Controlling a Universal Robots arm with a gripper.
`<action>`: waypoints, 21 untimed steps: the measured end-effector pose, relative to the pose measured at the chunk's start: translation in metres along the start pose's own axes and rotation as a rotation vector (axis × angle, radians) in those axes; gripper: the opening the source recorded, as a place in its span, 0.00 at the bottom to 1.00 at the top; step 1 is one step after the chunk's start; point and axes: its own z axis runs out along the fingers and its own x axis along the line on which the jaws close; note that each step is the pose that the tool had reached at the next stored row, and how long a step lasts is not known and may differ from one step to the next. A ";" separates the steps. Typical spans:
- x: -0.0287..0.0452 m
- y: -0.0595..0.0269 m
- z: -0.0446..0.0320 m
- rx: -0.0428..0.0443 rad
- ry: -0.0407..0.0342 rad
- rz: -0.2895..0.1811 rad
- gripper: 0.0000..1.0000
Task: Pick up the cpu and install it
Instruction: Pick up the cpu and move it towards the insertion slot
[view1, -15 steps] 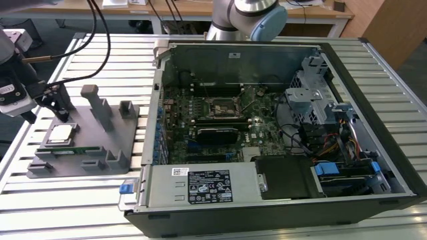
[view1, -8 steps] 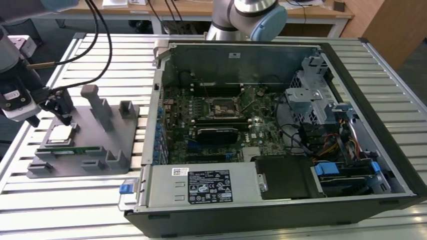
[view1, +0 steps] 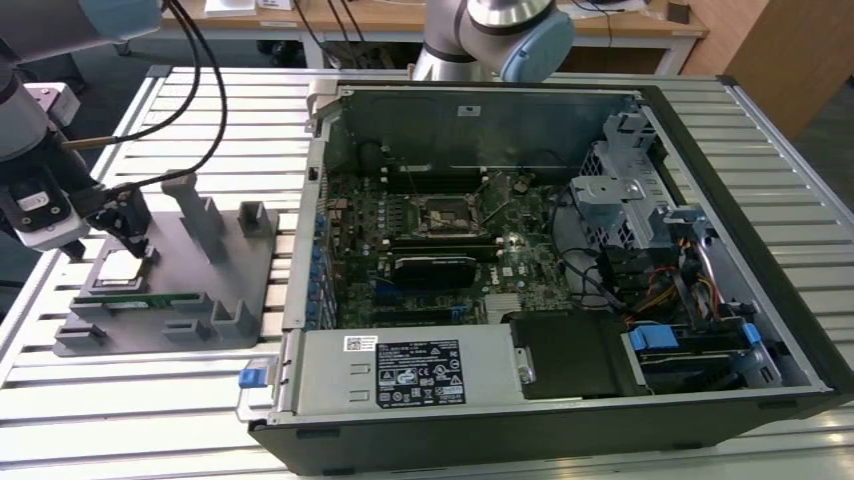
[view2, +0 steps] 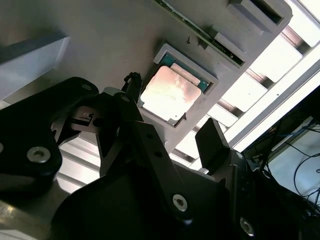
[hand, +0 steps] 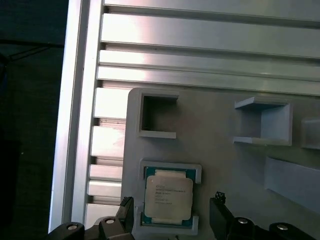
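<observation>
First wrist view: gripper (hand: 172, 204) hangs part open astride the cpu (hand: 168, 197) in the grey holder (hand: 225, 170); a centred, level grip matters.

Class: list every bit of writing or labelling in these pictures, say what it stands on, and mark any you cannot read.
cpu, metal top: lines of fine print, too blurred to read.
Black label on the power supply: too small to read.
Small white sticker beside it: too small.
Square sticker on the case wall: too small.
Nothing can be quoted.
</observation>
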 end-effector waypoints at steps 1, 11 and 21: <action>0.0002 0.0000 0.0014 -0.0001 -0.0001 0.000 0.71; 0.0023 0.0001 0.0134 -0.0003 -0.0001 0.000 0.71; 0.0027 -0.0002 0.0245 -0.0002 0.0000 0.001 0.71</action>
